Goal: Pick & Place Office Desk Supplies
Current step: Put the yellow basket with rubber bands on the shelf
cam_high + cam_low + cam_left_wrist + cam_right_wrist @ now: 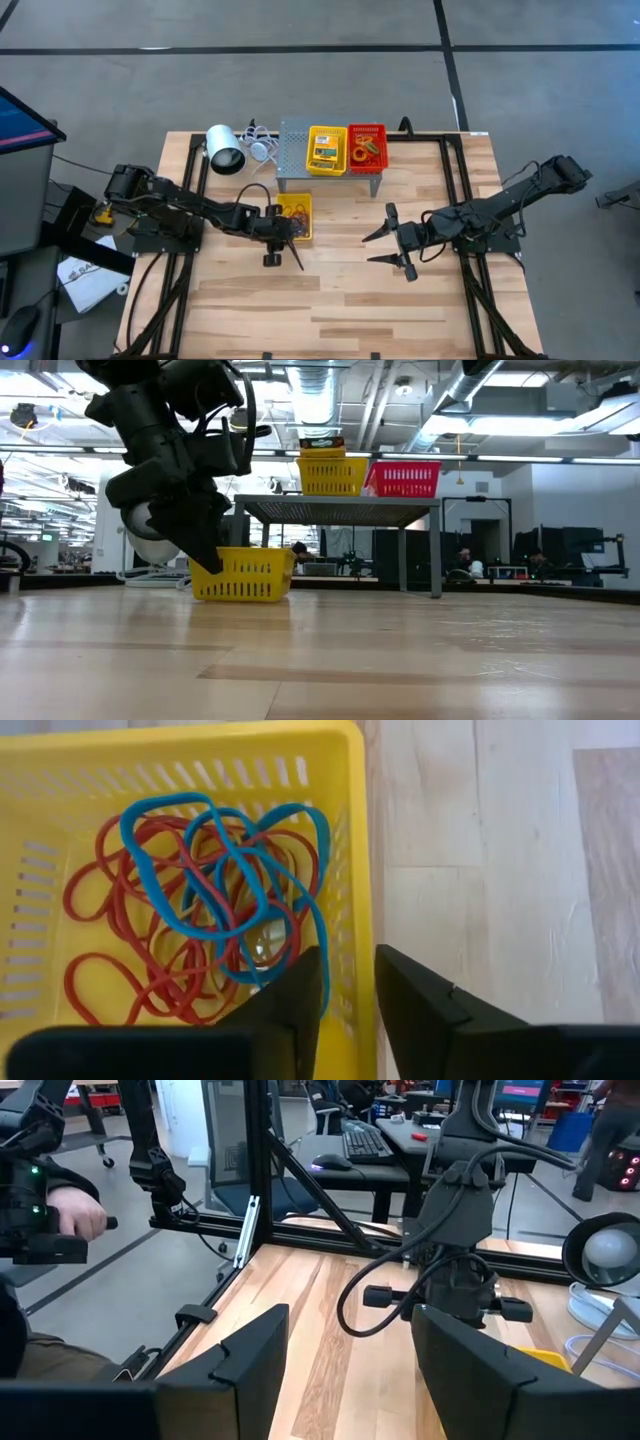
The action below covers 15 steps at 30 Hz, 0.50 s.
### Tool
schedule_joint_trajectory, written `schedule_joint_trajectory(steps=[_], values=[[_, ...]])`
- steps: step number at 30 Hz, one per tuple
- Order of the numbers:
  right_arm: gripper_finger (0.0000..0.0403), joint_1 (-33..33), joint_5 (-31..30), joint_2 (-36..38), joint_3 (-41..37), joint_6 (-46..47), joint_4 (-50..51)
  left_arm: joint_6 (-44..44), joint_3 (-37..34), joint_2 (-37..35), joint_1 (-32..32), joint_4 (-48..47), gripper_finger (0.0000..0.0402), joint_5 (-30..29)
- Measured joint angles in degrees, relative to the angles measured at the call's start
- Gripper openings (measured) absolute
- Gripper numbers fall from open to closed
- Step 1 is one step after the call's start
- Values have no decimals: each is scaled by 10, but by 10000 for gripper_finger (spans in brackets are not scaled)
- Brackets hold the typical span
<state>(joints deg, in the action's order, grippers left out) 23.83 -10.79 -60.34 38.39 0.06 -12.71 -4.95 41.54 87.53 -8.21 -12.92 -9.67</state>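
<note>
A small yellow basket [297, 212] stands on the table in front of the grey stand. It holds red and blue rubber bands [210, 890]. My left gripper [284, 236] is over the basket's near left part, its fingers on either side of one wall [350, 990]. My right gripper [388, 240] hangs open over bare table right of the middle and touches nothing [350, 1350]. On the stand [290, 150] sit a yellow basket [327, 150] with a crayon box and a red basket [366, 146] with small rings. My left gripper has one side wall of the yellow basket [358, 955] between its fingers, one finger [300, 1005] inside among the bands and one [425, 1010] outside. The fingers come from above, pointing down. In the low view the basket [250, 575] sits level with its bottom on the table.
A white cylindrical lamp [224, 148] and white cable [262, 148] lie left of the stand at the far edge. Black frame rails [455, 190] run along both table sides. Open wood [330, 290] lies toward the near edge. A person's hand [75, 1215] shows beyond the table.
</note>
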Motion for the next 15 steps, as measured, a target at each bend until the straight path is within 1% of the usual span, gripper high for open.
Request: schedule_joint_trajectory(steps=[5,9,11,15], values=[[209,0,0,0,0,0,0,1,0,-4,0,0,53,2],[209,0,0,0,0,5,3,2,0,-24,0,-1,13,22],[209,0,0,0,0,6,2,2,0,-43,0,-1,7,28],[209,2,0,0,0,6,3,0,0,-88,0,-22,9,32]])
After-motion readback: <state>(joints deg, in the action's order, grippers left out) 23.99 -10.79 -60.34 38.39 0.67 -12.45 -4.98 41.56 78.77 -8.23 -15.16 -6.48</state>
